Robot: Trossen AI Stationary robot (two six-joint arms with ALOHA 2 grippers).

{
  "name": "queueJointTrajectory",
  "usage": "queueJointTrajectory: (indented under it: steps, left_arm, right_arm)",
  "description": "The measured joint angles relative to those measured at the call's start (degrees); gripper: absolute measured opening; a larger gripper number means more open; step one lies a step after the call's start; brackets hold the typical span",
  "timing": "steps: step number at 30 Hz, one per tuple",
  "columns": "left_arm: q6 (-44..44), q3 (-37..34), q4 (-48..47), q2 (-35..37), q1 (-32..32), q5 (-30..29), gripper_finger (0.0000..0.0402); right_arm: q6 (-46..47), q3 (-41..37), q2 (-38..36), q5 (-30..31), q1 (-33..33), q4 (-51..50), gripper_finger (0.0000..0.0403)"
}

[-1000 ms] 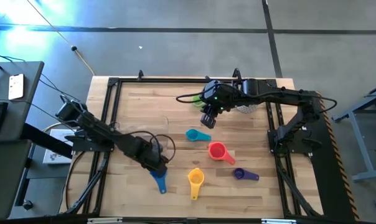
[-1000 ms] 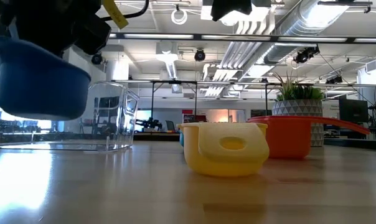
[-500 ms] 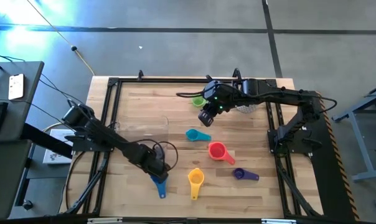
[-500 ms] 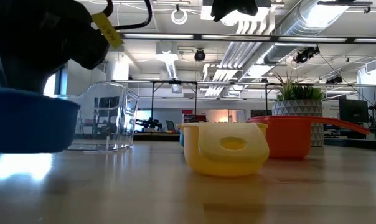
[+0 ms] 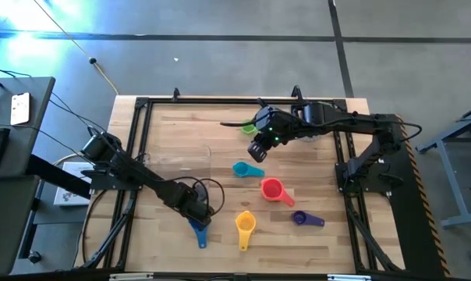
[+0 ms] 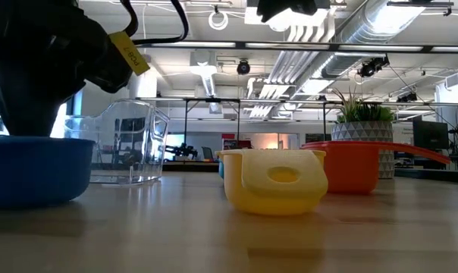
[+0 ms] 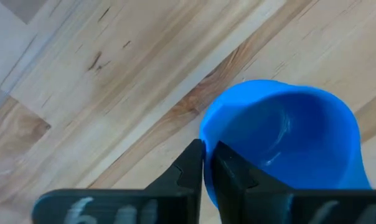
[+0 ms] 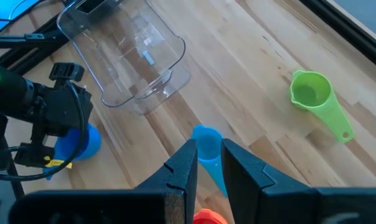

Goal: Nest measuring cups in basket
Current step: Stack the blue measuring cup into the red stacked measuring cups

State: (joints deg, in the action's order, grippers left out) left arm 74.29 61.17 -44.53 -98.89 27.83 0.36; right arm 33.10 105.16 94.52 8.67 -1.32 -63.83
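I've brought the left gripper (image 7: 205, 163) down; the blue cup (image 5: 199, 228) now rests on the table in front of the basket (image 8: 129, 62), handle pointing away from it. Its fingers pinch the rim, barely apart. The right gripper (image 8: 206, 163) hovers, nearly closed, empty.

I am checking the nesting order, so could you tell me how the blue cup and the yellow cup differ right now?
The blue cup sits under the left gripper, its rim between the fingers; the yellow cup stands alone, untouched. In the low view, the blue cup looms large, being nearer the camera than the yellow cup. Both rest upright on the table, outside the basket.
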Motion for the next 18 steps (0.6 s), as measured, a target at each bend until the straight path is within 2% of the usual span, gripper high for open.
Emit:
queueJointTrajectory:
  steps: [10, 18]
  left_arm:
    - [-3.0, 0.0, -0.4, 0.7, -0.4, 0.5, 0.009]
    - [-2.7, 0.2, -0.6, 5.7, -1.1, 0.7, 0.0104]
  right_arm:
    - [3.0, 0.0, 0.0, 0.2, 1.4, 0.0, 0.0064]
    - [3.0, 0.0, 0.0, -0.1, 2.7, 0.4, 0.0064]
